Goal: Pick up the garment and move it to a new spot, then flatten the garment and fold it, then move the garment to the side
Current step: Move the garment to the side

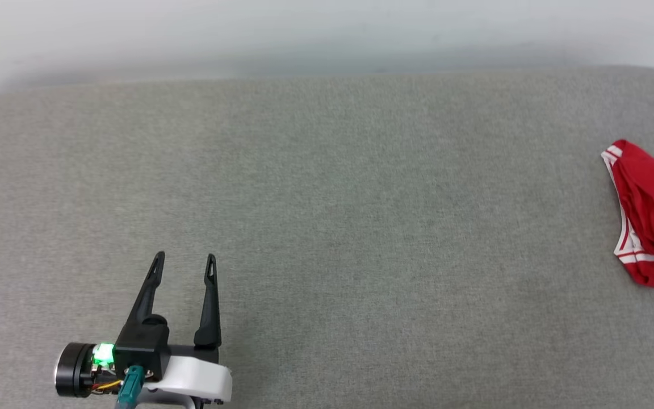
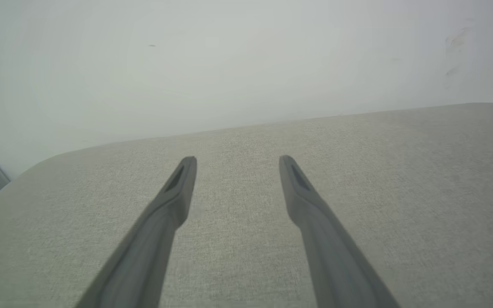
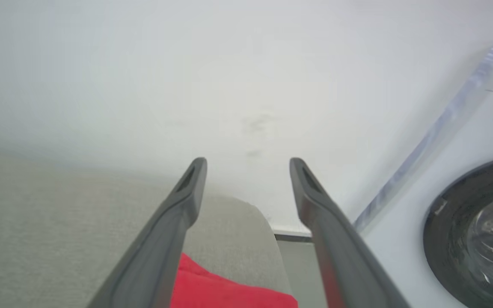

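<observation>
Garment (image 1: 653, 216), red with white-striped trim, is lying bunched on the grey fabric surface (image 1: 327, 227), well to the right of the left gripper (image 1: 185, 261), whose fingers are standing wide apart, holding nothing. Right gripper (image 3: 248, 167) is hanging over the garment, fingers likewise spread wide and gripping nothing, with a washing machine (image 3: 477, 231) to its right.
</observation>
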Motion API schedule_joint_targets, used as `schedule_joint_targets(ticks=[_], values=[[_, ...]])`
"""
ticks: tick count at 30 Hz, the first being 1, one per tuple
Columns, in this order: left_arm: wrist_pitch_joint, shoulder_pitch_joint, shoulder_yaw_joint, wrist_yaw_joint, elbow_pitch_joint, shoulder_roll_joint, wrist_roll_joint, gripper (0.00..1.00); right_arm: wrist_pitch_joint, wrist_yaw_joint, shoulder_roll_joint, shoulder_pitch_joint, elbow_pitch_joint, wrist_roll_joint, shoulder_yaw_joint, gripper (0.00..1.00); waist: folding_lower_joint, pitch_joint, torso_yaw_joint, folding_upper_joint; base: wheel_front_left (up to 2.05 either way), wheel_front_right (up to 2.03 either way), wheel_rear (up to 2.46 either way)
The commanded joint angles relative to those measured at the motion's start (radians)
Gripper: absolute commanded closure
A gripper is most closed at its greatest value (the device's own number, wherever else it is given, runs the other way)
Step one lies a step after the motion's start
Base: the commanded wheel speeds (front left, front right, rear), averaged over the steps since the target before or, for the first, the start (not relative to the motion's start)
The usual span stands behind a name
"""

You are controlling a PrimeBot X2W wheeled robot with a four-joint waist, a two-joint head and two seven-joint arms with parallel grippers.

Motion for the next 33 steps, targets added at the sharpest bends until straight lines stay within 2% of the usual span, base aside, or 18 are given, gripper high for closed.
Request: schedule_joint_targets(ticks=[1, 4, 10, 18, 22, 25, 33], values=[[-0.002, 0.013, 0.007, -0.001, 0.003, -0.002, -0.006, 0.0, -0.03, -0.002, 0.04, 0.031, -0.042, -0.02, -0.018, 0.0, 0.0002, -0.032, 0.02, 0.0, 0.0, 0.0, 0.0], [-0.002, 0.027, 0.008, -0.006, 0.014, -0.004, -0.008, 0.0, -0.073, -0.002, 0.119, 0.082, -0.143, -0.066, -0.047, 0.0, 0.0002, -0.059, 0.035, 0.0, 0.0, 0.0, 0.0], [-0.002, 0.035, 0.009, -0.016, 0.038, -0.003, -0.01, 0.0, -0.112, -0.002, 0.267, 0.188, -0.32, -0.115, -0.039, 0.0, 0.0002, -0.102, 0.062, 0.0, 0.0, 0.0, 0.0], [-0.002, 0.057, 0.013, -0.017, 0.063, -0.008, -0.014, 0.0, -0.134, -0.002, 0.434, 0.355, -0.423, -0.143, 0.028, 0.0, 0.0002, -0.156, 0.077, 0.0, 0.0, 0.0, 0.0], [-0.002, 0.067, 0.014, -0.019, 0.074, -0.01, -0.015, 0.0, -0.137, -0.002, 0.483, 0.44, -0.412, -0.138, 0.047, 0.0, 0.0002, -0.18, 0.08, 0.0, 0.0, 0.0, 0.0], [-0.002, 0.079, 0.015, -0.023, 0.083, -0.011, -0.016, 0.0, -0.14, -0.002, 0.514, 0.495, -0.399, -0.124, 0.024, 0.0, 0.0002, -0.196, 0.084, 0.0, 0.0, 0.0, 0.0], [-0.002, 0.093, 0.019, -0.027, 0.088, -0.013, -0.015, 0.0, -0.145, -0.002, 0.552, 0.6, -0.382, -0.111, -0.009, 0.0, 0.0002, -0.213, 0.08, 0.0, 0.0, 0.0, 0.0]])
